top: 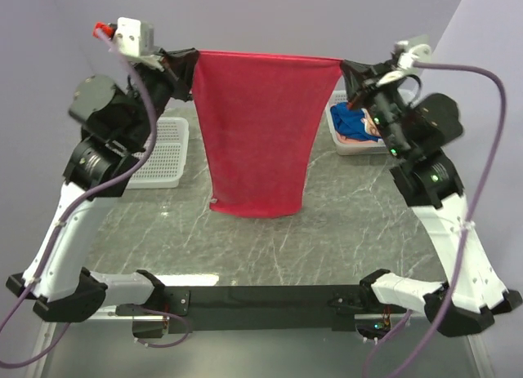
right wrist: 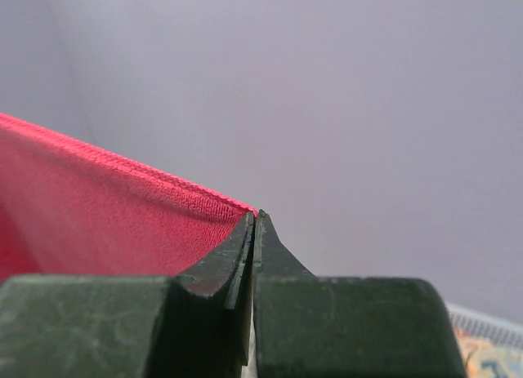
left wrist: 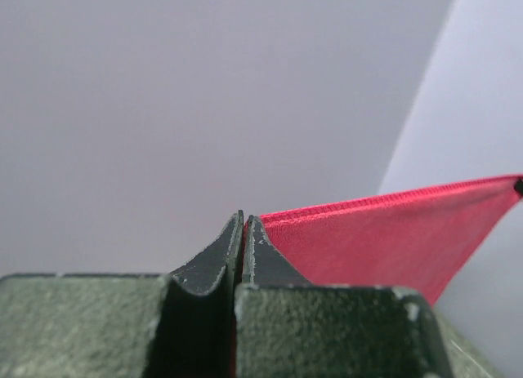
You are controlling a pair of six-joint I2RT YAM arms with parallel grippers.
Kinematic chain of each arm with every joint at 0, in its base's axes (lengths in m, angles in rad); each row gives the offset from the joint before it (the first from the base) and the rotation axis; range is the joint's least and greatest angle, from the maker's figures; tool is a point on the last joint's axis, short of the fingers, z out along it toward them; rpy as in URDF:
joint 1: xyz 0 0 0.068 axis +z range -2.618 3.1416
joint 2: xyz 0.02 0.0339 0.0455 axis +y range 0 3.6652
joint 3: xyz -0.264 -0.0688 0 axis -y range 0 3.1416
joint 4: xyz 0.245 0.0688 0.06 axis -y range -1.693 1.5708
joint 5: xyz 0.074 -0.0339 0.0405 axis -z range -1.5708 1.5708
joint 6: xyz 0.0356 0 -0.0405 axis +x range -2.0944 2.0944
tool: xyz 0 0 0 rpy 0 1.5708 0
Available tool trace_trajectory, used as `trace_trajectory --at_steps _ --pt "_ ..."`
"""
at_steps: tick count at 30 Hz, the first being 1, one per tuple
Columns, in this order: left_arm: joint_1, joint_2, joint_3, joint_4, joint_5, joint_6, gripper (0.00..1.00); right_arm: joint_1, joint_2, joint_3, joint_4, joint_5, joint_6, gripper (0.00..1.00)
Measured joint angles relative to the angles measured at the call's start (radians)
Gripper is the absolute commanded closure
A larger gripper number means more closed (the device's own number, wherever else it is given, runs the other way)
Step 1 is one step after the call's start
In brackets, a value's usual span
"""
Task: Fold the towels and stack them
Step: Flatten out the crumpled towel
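A pink-red towel (top: 260,133) hangs stretched in the air between both arms, its lower edge just above the table. My left gripper (top: 193,61) is shut on its upper left corner. My right gripper (top: 343,65) is shut on its upper right corner. In the left wrist view the towel (left wrist: 384,239) runs taut away to the right from the closed gripper (left wrist: 243,221). The right wrist view has the towel (right wrist: 106,215) spreading left from the closed gripper (right wrist: 254,217). More towels (top: 357,123), blue and orange, lie bunched in the right basket, partly hidden by the right arm.
A white mesh basket (top: 163,153) stands at the left on the grey marble table (top: 327,231). Another white basket (top: 339,137) stands at the right behind the right arm. Grey walls close the back and sides.
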Motion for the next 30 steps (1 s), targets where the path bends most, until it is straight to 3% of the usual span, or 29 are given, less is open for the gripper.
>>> trace_trajectory --at_steps 11,16,23,30 --pt "-0.010 -0.214 0.029 -0.034 0.391 0.037 0.99 0.006 -0.229 0.040 -0.053 -0.308 -0.032 1.00" --pt "-0.010 -0.219 0.077 -0.056 0.480 0.037 0.99 0.006 -0.256 0.085 -0.085 -0.385 -0.026 1.00" --pt "-0.010 -0.171 0.091 -0.072 0.441 0.039 0.99 0.005 -0.231 0.100 -0.093 -0.358 -0.027 1.00" --pt "0.008 0.002 0.103 -0.020 0.226 0.088 0.99 -0.003 -0.089 0.132 -0.053 -0.182 -0.066 1.00"
